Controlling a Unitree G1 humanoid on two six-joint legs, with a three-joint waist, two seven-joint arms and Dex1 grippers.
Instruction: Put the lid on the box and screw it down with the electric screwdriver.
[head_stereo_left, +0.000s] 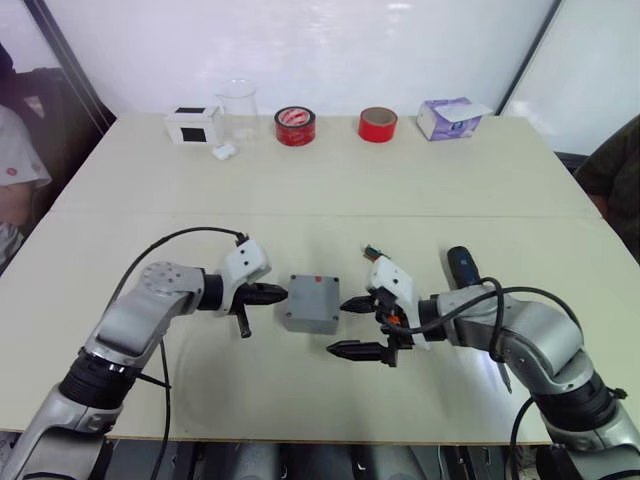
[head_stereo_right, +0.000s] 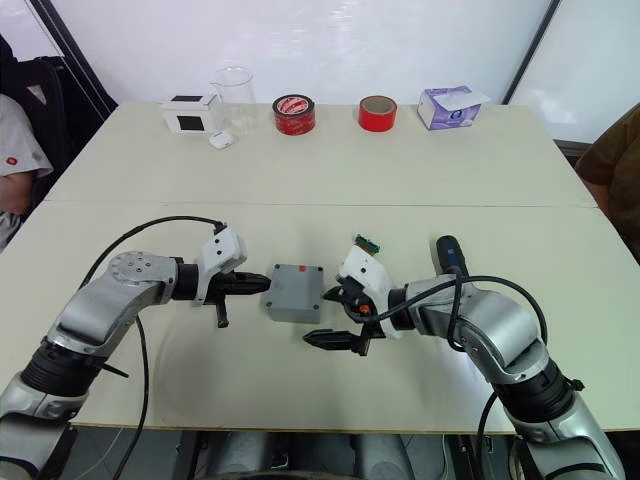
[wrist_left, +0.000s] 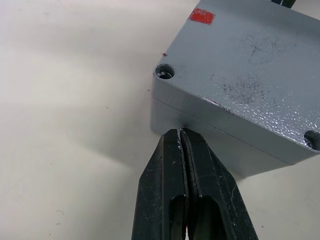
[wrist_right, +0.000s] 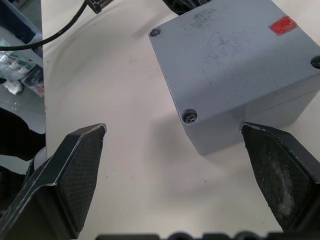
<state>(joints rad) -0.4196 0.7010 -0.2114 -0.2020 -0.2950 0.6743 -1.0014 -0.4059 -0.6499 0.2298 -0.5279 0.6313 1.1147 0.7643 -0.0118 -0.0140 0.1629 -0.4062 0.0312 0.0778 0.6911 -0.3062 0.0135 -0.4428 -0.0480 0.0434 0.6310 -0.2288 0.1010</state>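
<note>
The lid (wrist_left: 250, 65) is already sitting on the box (head_stereo_left: 311, 303) mid-desk (head_stereo_left: 330, 190). The left gripper (head_stereo_left: 275, 294), jaws together, is bracing one side; the right gripper (head_stereo_left: 352, 327), jaws apart, is flanking the other. Best keep the box steady while fetching the screwdriver (head_stereo_left: 462, 266).
</note>
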